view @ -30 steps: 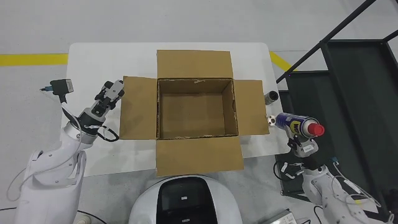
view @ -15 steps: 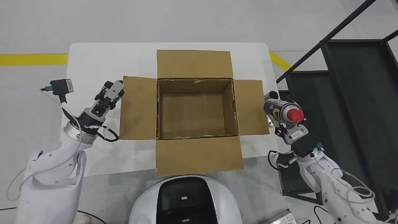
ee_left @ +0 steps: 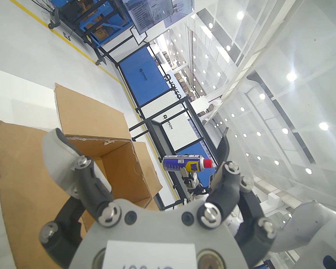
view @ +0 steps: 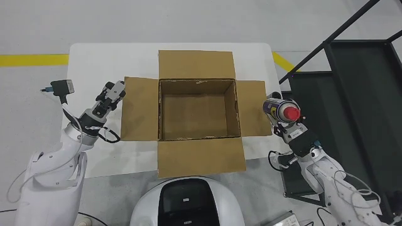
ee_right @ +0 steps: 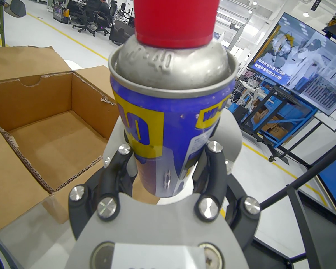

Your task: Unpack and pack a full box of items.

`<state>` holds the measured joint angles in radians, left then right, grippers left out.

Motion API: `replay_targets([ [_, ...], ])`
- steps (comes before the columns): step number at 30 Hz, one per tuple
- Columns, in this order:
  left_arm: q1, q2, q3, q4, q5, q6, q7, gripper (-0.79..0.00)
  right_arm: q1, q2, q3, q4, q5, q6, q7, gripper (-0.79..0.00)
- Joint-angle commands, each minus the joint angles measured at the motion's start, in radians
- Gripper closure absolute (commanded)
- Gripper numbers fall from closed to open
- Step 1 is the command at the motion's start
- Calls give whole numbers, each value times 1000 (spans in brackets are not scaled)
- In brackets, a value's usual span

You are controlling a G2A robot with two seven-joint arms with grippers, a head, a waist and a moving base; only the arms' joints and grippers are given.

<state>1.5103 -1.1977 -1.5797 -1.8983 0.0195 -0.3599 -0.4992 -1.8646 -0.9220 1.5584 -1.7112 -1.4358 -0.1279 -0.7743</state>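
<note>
An open cardboard box (view: 198, 110) with its flaps spread sits mid-table, and its inside is bare (ee_right: 44, 130). My right gripper (view: 287, 122) is shut on a blue and yellow spray can (view: 281, 108) with a red cap. It holds the can just off the box's right flap, cap slanting up and to the right. The right wrist view shows the fingers (ee_right: 212, 155) clamped low on the spray can (ee_right: 168, 107). My left gripper (view: 113, 93) stands open beside the box's left flap, nothing between its fingers (ee_left: 56, 144). The spray can (ee_left: 184, 163) shows beyond the box (ee_left: 19, 155).
The white table (view: 113, 56) has bare room left of and behind the box. A black metal stair frame (view: 352, 100) stands close on the right. A small grey cylinder (view: 274, 96) lies at the table's right edge. A small grey device (view: 61, 88) sits off the front edge.
My right gripper has carried the spray can leftward to the box's right flap and tilted its cap further up. The left arm has kept still.
</note>
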Motion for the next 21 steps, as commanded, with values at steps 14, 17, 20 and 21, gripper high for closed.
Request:
replay_targets([
  [14, 0, 0, 0, 0, 0, 0, 0, -785, 166, -11, -120, -237, -225, -110, 446, 0],
  [17, 0, 0, 0, 0, 0, 0, 0, -785, 181, -15, -134, -236, -221, -105, 480, 0],
  [20, 0, 0, 0, 0, 0, 0, 0, -785, 181, -15, -134, -236, -221, -105, 480, 0],
  [21, 0, 0, 0, 0, 0, 0, 0, -785, 181, -15, -134, -236, -221, -105, 480, 0],
])
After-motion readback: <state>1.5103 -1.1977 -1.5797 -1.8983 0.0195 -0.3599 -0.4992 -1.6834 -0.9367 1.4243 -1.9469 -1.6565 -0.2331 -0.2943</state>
